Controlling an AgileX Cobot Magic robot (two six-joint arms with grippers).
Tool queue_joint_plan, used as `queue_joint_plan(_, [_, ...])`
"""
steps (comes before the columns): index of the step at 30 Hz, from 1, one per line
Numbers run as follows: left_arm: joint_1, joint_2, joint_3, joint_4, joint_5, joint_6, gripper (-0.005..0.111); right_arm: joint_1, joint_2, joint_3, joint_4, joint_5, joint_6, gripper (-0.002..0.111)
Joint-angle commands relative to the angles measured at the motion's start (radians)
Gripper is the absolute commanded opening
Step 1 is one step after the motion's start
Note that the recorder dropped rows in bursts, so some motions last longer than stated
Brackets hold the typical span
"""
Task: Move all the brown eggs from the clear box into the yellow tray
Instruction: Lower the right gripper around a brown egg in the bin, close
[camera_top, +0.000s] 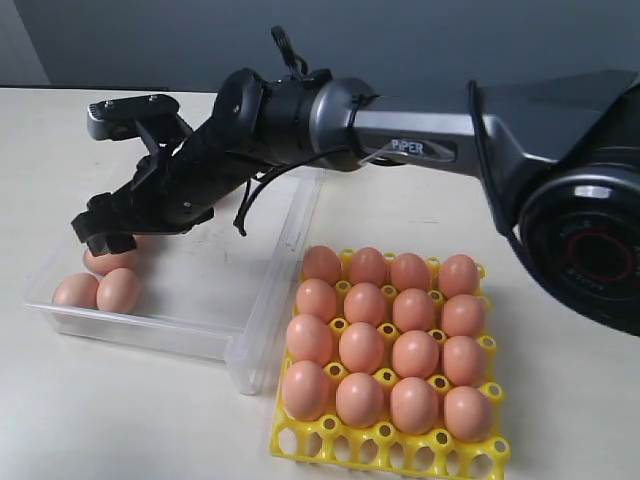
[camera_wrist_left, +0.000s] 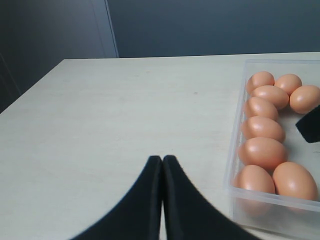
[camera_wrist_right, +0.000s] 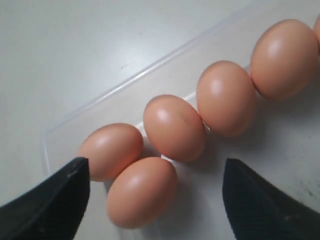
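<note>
With my right gripper (camera_wrist_right: 155, 172), fingers well apart, over the eggs (camera_wrist_right: 175, 127) huddled at one end of the box (camera_top: 250, 350) and my left gripper (camera_wrist_left: 162, 165) pinched together, I'd take one light, slick, brittle egg gently across its belly, probably the nearest, though depth is unclear.

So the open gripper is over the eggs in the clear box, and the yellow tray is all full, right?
No. The yellow tray is not full: the exterior view shows its front row of cups empty. The open right gripper is over the brown eggs in the clear box.
</note>
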Motion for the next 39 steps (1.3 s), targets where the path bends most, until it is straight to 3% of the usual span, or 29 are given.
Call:
queue_joint_plan(1, [-0.005,-0.005,0.004,0.0,-0.011,0.0,0.0,0.002,0.049,-0.039,0.024,-0.009,0.03,0.071])
queue_joint_plan(17, [-0.005,-0.005,0.004,0.0,-0.011,0.0,0.0,0.035,0.124,-0.039,0.046,0.021,0.048,0.071])
queue_joint_plan(23, [-0.005,-0.005,0.004,0.0,-0.011,0.0,0.0,0.049,0.123,-0.039,0.043,0.026,0.048,0.065])
queue_joint_plan(33, [-0.005,-0.005,0.004,0.0,-0.011,0.0,0.0,0.05,0.118,-0.039,0.034,0.055,0.053,0.0])
queue_joint_plan(39, [-0.005,-0.005,0.004,0.0,-0.011,0.0,0.0,0.05,0.084,-0.039,-0.046,0.057,0.053,-0.001])
